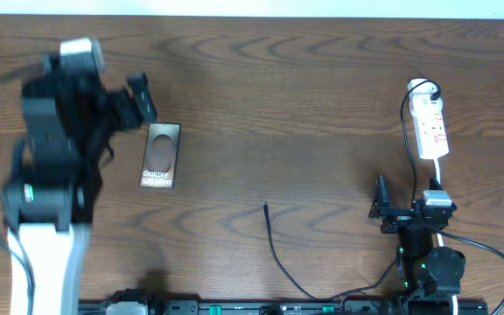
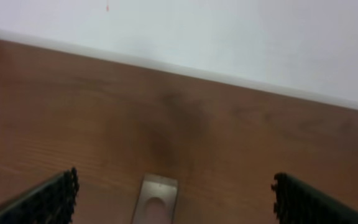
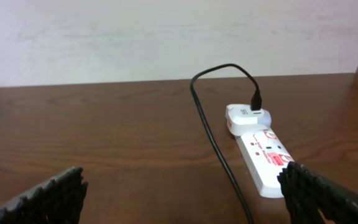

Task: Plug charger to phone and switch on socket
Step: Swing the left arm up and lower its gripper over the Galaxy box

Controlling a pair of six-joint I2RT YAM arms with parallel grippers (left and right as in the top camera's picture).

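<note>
phone (image 1: 161,156) flat, left of centre | charger (image 1: 272,243) tip loose mid-table, well apart from it | socket (image 1: 430,129) far right | my left claw (image 2: 176,183) wide near phone, right claw (image 3: 180,177) wide, both empty | risk: thin tip slips my pinch, or unheld phone skids when pushed

phone (image 2: 157,198) cut off at left wrist view's edge; left arm (image 1: 55,140) blurred

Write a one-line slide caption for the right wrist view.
Open right gripper facing a white power strip on the wooden table, with a black cable plugged in at its far end.
</note>
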